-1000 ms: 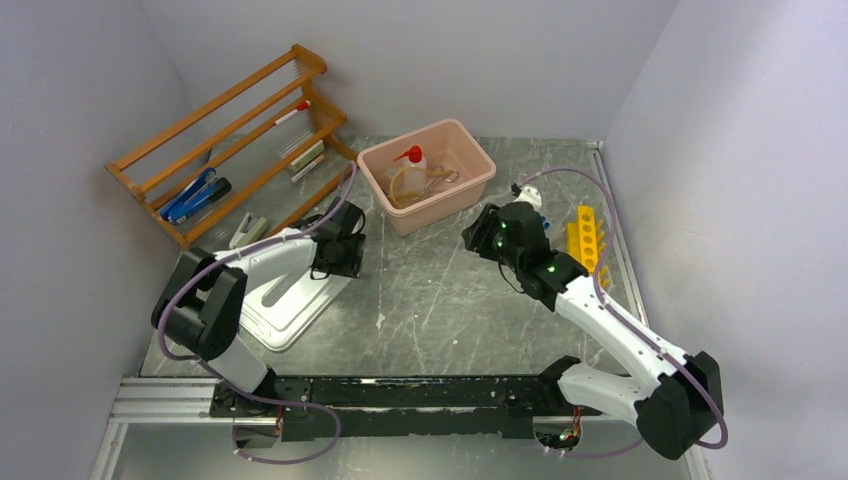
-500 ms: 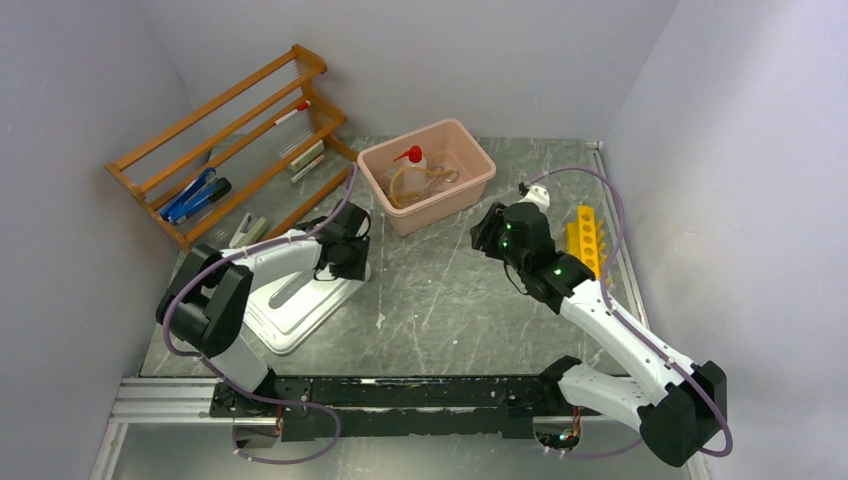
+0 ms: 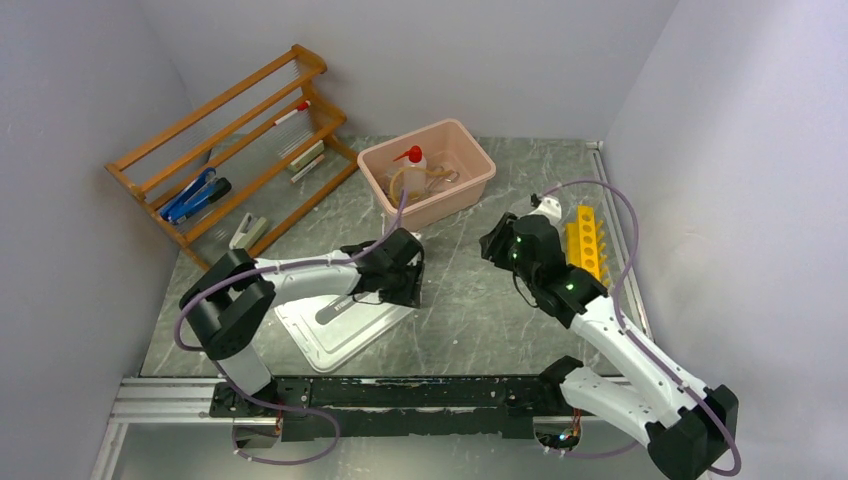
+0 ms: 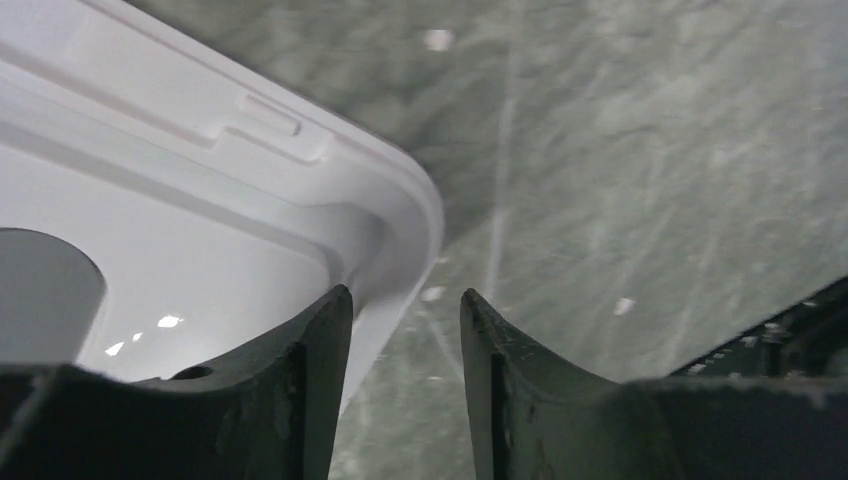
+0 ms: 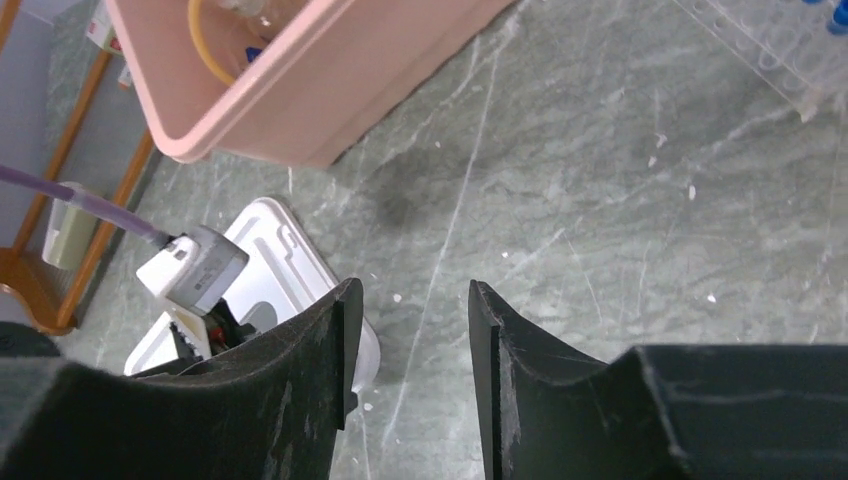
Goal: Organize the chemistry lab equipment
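Squeeze bottle (image 3: 413,163) sits in the pink tub (image 3: 447,203); left fingers (image 4: 300,400) are apart at the white lid's edge; right fingers (image 5: 290,390) slightly apart, empty.

My gripper (image 5: 412,300) hangs over bare table, fingers apart, nothing between them. Tub (image 5: 330,90) with tubing (image 5: 205,45) is upper left, lid (image 5: 290,250) lower left, tubes (image 5: 770,50) upper right.

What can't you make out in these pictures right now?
- Whether the left jaws grip the white lid: left arm hides it from above; left wrist view is inconclusive.
- Pink tub contents: too small from above; cut by right wrist view's top edge.
- Blue-capped tubes: cropped at right wrist view's corner.
- Orange shelf rack items: too small from above.
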`<action>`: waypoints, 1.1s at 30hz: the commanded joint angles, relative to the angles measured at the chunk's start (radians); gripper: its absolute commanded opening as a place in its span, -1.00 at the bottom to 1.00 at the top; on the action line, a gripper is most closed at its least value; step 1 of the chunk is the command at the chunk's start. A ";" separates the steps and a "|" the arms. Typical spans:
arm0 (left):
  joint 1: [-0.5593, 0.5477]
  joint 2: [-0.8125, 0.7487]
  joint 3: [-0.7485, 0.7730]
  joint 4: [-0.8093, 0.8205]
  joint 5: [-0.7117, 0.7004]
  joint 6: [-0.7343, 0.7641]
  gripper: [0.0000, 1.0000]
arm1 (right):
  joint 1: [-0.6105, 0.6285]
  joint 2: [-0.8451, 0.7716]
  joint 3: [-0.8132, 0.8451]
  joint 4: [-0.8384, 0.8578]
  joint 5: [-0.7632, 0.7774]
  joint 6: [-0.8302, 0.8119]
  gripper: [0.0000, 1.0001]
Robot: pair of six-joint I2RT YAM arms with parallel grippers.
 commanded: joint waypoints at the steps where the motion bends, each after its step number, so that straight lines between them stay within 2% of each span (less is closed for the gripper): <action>1: -0.040 -0.021 0.078 0.001 -0.027 -0.048 0.08 | 0.001 -0.019 -0.037 -0.077 0.006 0.060 -0.09; 7: -0.039 -0.214 0.079 -0.103 -0.110 -0.021 0.40 | 0.015 0.123 -0.054 -0.100 -0.168 0.082 -0.09; 11: -0.016 -0.350 0.038 -0.217 -0.305 -0.056 0.46 | 0.098 0.293 -0.014 -0.061 -0.146 0.059 -0.02; 16: 0.075 -0.470 -0.038 -0.312 -0.358 -0.103 0.39 | 0.215 0.472 0.078 -0.027 -0.099 0.073 0.05; 20: 0.122 -0.546 -0.087 -0.327 -0.366 -0.150 0.35 | 0.268 0.589 0.109 0.069 -0.141 0.052 0.03; 23: 0.154 -0.573 -0.100 -0.350 -0.362 -0.210 0.32 | 0.295 0.684 0.181 0.062 -0.180 0.012 -0.02; 29: 0.168 -0.586 -0.104 -0.389 -0.371 -0.276 0.29 | 0.314 0.795 0.249 0.014 -0.151 -0.071 -0.12; 33: 0.171 -0.591 -0.106 -0.417 -0.385 -0.287 0.29 | 0.319 0.845 0.280 -0.034 -0.107 -0.112 -0.28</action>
